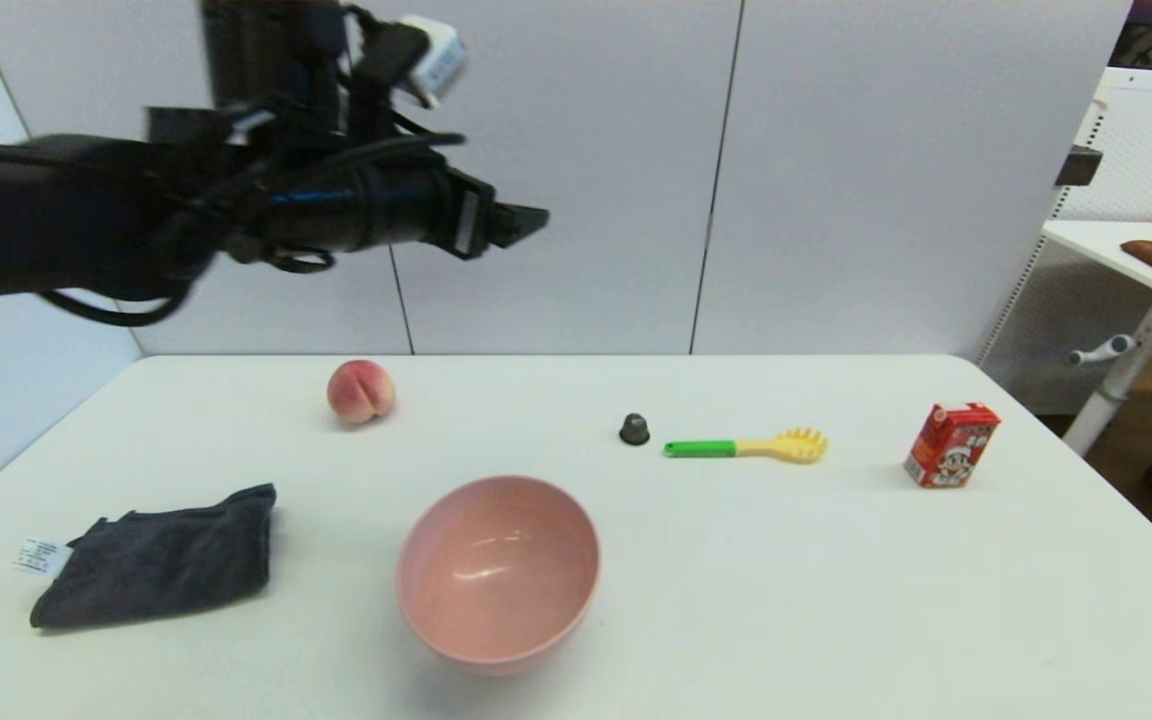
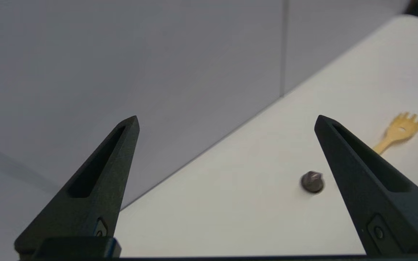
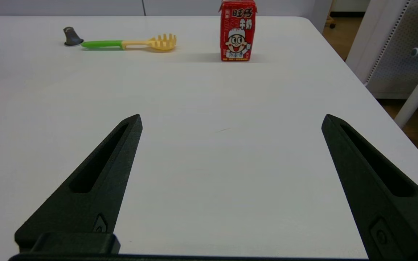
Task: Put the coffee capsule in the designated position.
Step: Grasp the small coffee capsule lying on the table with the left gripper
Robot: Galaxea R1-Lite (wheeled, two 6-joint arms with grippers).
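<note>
The coffee capsule (image 1: 634, 429) is a tiny dark grey cone standing on its wide rim, on the white table right of centre, just left of a green-handled yellow pasta fork (image 1: 746, 446). My left gripper (image 1: 531, 218) hangs high above the table's far left part, well up and to the left of the capsule. In the left wrist view the gripper (image 2: 227, 119) is open and empty, with the capsule (image 2: 312, 181) far below, beside one finger. My right gripper (image 3: 232, 116) is open and empty, low over the table's near right part, with the capsule (image 3: 72, 36) far ahead.
A peach (image 1: 361, 391) lies at the far left. A pink bowl (image 1: 496, 655) stands near the front centre, with a folded dark cloth (image 1: 161, 555) to its left. A red milk carton (image 1: 951, 445) stands at the right. Wall panels rise behind the table, and a side table (image 1: 1116, 245) stands beyond its right edge.
</note>
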